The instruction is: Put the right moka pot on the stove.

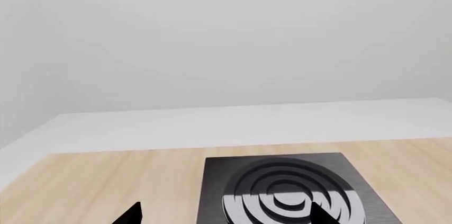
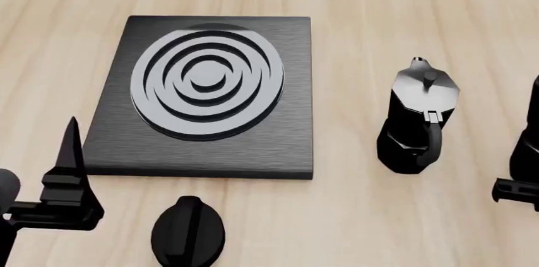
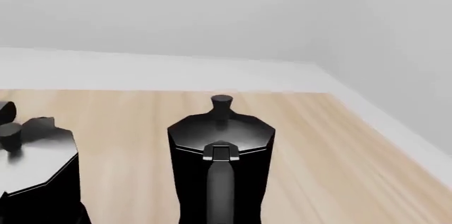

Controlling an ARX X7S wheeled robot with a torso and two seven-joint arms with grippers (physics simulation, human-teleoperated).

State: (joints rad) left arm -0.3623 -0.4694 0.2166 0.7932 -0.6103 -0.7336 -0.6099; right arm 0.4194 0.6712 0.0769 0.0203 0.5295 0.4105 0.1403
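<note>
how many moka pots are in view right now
2. One moka pot stands upright on the wooden table, right of the stove. The right moka pot is further to the right, centred in the right wrist view; the head view cuts it off at the edge.

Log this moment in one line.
right pot: upright, handle gripped by right gripper | stove: nothing on it | left gripper: open
</note>
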